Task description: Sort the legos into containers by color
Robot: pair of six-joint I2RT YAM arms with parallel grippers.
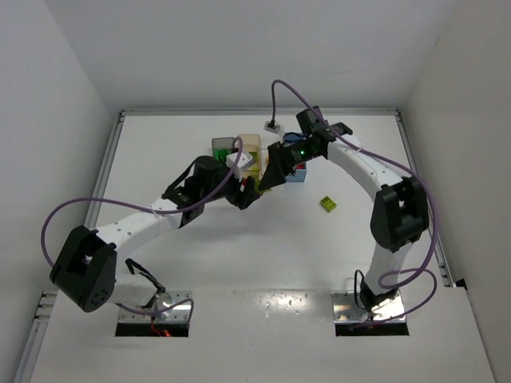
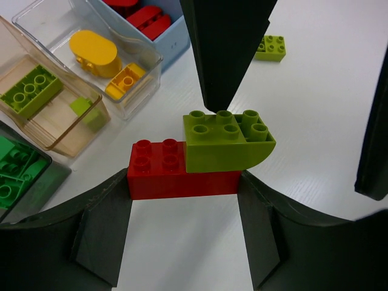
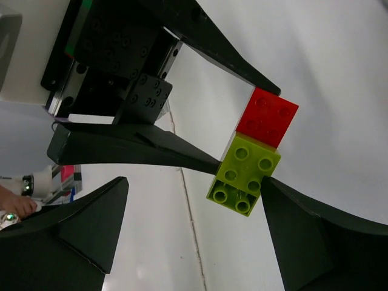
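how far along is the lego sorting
Done: reds in the blue bin, yellows in the clear bin, limes in the tan bin, greens in the grey bin. In hand: left end effector clamps a red brick with a lime piece stuck on; right end effector open beside it. Left: that pair, plus a loose lime brick.

The legos (image 2: 224, 145) look glossy plastic, the table (image 2: 321, 103) matt.

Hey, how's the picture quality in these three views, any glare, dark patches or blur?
Top external: even, bright light, with glare on the shiny front strip. Left wrist: the red brick and lime brick are crisp. Right wrist: the right hand is well exposed, its fingers simply black.
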